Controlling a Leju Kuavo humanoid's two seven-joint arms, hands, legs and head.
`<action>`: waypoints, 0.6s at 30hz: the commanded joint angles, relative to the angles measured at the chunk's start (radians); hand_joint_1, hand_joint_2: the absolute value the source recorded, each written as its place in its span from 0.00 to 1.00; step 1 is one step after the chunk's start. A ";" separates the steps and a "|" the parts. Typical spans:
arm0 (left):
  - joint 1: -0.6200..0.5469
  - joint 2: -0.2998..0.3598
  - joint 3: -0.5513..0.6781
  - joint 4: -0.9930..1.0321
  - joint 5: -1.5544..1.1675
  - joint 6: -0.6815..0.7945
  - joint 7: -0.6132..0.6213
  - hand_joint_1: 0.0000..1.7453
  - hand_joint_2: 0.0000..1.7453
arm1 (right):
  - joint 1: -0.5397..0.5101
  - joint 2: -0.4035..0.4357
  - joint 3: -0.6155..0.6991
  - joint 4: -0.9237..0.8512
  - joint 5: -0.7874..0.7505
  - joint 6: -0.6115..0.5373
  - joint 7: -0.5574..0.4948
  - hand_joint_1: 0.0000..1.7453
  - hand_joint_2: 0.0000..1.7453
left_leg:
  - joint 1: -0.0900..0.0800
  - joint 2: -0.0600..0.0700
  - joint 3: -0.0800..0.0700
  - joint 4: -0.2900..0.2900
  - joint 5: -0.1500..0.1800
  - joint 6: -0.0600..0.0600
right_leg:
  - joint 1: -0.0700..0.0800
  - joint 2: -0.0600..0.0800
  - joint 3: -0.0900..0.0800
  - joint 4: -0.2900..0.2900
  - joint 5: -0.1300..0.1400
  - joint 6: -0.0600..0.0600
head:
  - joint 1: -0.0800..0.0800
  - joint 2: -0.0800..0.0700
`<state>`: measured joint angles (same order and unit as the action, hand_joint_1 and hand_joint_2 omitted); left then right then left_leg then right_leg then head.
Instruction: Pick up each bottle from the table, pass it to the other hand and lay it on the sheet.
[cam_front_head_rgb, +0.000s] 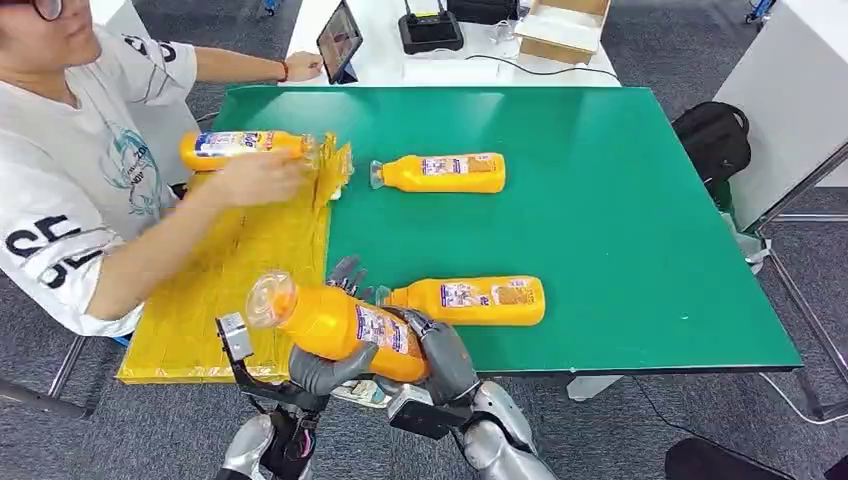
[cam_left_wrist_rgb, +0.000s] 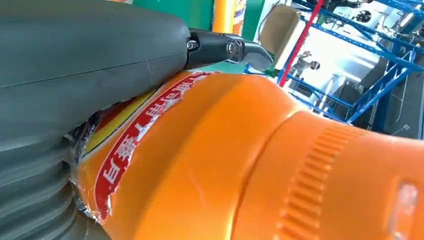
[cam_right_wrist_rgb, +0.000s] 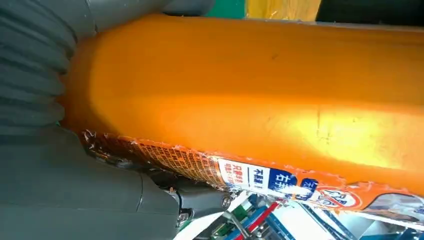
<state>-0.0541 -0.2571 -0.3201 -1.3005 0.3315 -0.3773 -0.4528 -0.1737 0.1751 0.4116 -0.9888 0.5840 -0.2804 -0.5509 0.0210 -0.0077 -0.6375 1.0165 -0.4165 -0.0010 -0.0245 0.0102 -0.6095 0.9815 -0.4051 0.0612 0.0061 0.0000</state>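
Green desk, yellow sheet along left edge, person seated far left with hand on bottle there. Both robot hands clamped on held bottle at near edge: left hand underneath, right hand on base end. Judgement: mid-handover; confirm left grip before right lets go, keep bottle level, then swing left over sheet. Two bottles lie on desk.

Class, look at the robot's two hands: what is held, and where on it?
Both the left hand and right hand grip one orange bottle around its labelled body, mid-handover.
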 joint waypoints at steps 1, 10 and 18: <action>-0.047 -0.010 -0.009 0.040 0.004 -0.011 0.003 0.00 1.00 | -0.018 -0.025 0.049 0.105 0.013 0.013 0.010 1.00 1.00 | 0.001 -0.001 0.005 -0.001 -0.001 0.001 | 0.001 -0.003 0.006 -0.002 -0.001 -0.003 | 0.000 0.000; -0.062 0.012 -0.053 0.044 -0.096 0.042 -0.039 0.71 1.00 | -0.037 -0.018 0.056 0.118 0.029 0.013 0.024 1.00 1.00 | 0.001 -0.002 0.004 -0.001 -0.001 0.001 | 0.001 -0.003 0.005 -0.001 -0.001 -0.003 | 0.000 0.000; -0.070 0.012 -0.089 0.070 -0.255 0.131 -0.083 1.00 1.00 | -0.050 -0.009 0.052 0.080 0.019 0.010 0.036 1.00 1.00 | 0.000 -0.001 0.005 -0.001 -0.002 0.001 | 0.001 -0.002 0.006 -0.001 -0.002 -0.003 | 0.000 0.000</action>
<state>-0.0560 -0.2571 -0.3395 -1.2989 0.1462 -0.2903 -0.5180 -0.1934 0.1755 0.4173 -0.9609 0.5989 -0.2789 -0.5226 0.0210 -0.0077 -0.6376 1.0165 -0.4165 -0.0010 -0.0246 0.0103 -0.6096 0.9815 -0.4051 0.0612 0.0065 0.0000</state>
